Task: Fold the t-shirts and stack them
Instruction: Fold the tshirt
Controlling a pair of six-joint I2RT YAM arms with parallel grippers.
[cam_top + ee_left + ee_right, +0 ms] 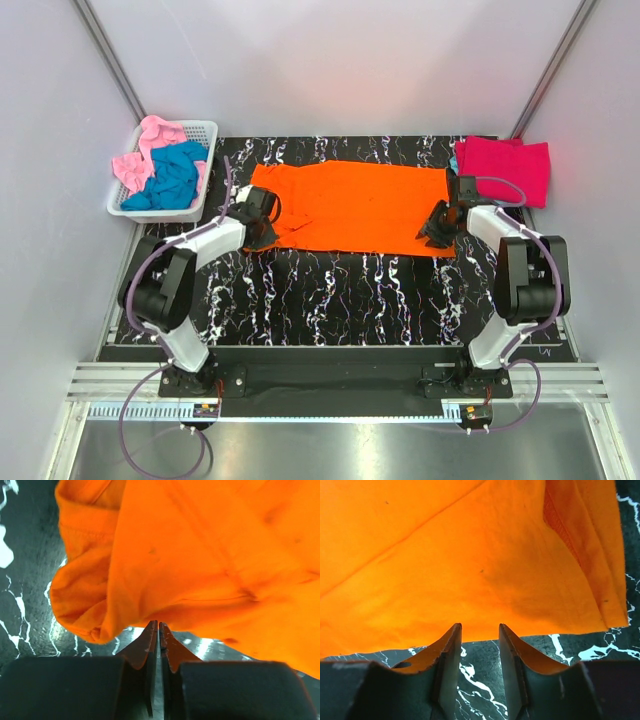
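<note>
An orange t-shirt (350,205) lies spread flat across the back of the black marbled table (330,295). My left gripper (264,234) is at the shirt's near left corner. In the left wrist view its jaws stand together, and the left gripper (158,624) is empty at the edge of the orange t-shirt (200,555), whose sleeve bunches to the left. My right gripper (437,233) is at the near right corner. In the right wrist view the right gripper (479,626) is open, tips at the hem of the orange t-shirt (445,555), bare table between them. A folded crimson-pink t-shirt (503,168) lies at the back right.
A white lattice basket (122,207) at the back left holds a teal blue t-shirt (175,178) and a light pink t-shirt (150,140). White walls and metal posts close in the back and both sides. Both arm bases stand at the near edge.
</note>
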